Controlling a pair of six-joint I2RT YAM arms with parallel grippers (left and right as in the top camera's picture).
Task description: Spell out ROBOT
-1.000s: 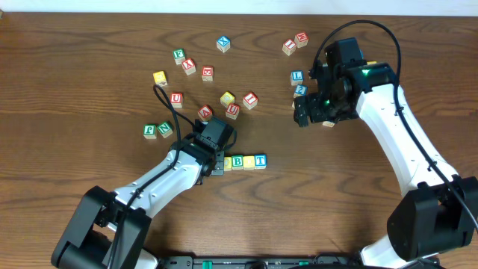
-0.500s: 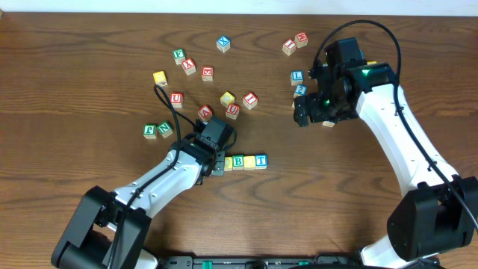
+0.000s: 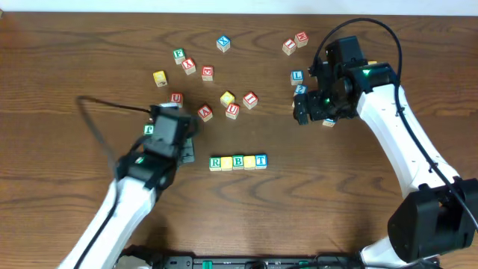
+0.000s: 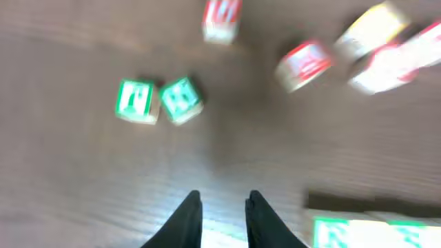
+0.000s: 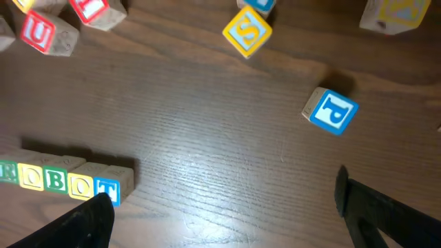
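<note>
Five cubes lie in a row reading ROBOT: green R (image 3: 215, 161), yellow O (image 3: 226, 161), green B (image 3: 237, 161), a second yellow O (image 3: 249, 161) and blue T (image 3: 261, 161). In the right wrist view the row sits at the lower left, ending in the T (image 5: 107, 190). My left gripper (image 3: 187, 152) hovers just left of the R. The left wrist view is blurred, but it shows the left gripper (image 4: 220, 207) with a narrow gap and nothing in it. My right gripper (image 3: 314, 113) (image 5: 224, 207) hangs wide open and empty at the right.
Loose cubes are scattered behind the row: two green ones (image 4: 134, 102) (image 4: 180, 98), red-lettered ones (image 3: 205, 112) (image 3: 233, 110) (image 3: 250, 99), a yellow one (image 3: 227, 98). A blue P cube (image 5: 331, 110) and a yellow S cube (image 5: 247, 31) lie near the right gripper.
My left arm has pulled back to the left, away from the row, and its jaws have parted. The R cube now shows at the row's left end. The right arm has not moved.
</note>
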